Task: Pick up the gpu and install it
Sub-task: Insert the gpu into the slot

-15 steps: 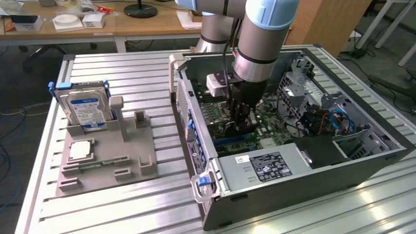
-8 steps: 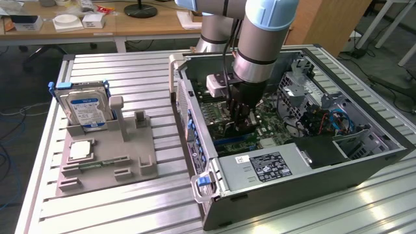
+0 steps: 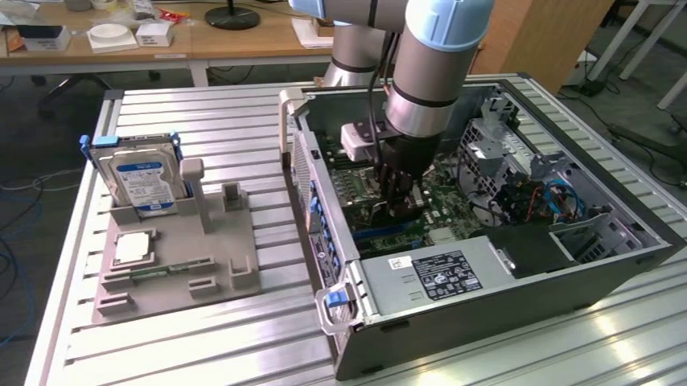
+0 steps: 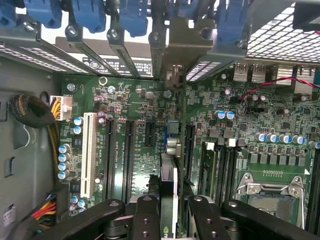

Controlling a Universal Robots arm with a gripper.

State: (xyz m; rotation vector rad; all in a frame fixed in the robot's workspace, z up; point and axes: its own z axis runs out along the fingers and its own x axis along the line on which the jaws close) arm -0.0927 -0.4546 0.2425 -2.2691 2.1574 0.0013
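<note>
Exterior view. My gripper [image 3: 400,205] is down inside the open computer case [image 3: 516,281], low over the motherboard [image 3: 359,181]. A dark flat piece sits between my fingers, which I take for the gpu [image 3: 393,212]. Beside the board, the case also holds the power supply [image 3: 451,269] with its white label and a bundle of cables [image 3: 536,197] by the drive cage. On the exterior view's left, well apart from the case, a grey holder [image 3: 215,281] carries the hard drive [image 3: 145,177] standing upright, a small memory stick [image 3: 161,272] lying flat and a square processor chip [image 3: 134,248].

Wrist view. My fingers [image 4: 146,210] are closed in on the gpu [image 4: 168,175] from both sides. The card stands edge-on, running away from me toward the rear slot covers [image 4: 125,55] and their blue clips [image 4: 90,12]. It lies along the line of a blue expansion slot [image 4: 172,131], between the long dark slots [image 4: 127,155] and the memory sockets [image 4: 225,165].

Judgement: pick-up is done and the install step is in hand. I cannot tell whether the card's edge has entered the slot. Seating calls for the card square to the slot, its bracket end in line with the rear opening, and even pressure straight down.
</note>
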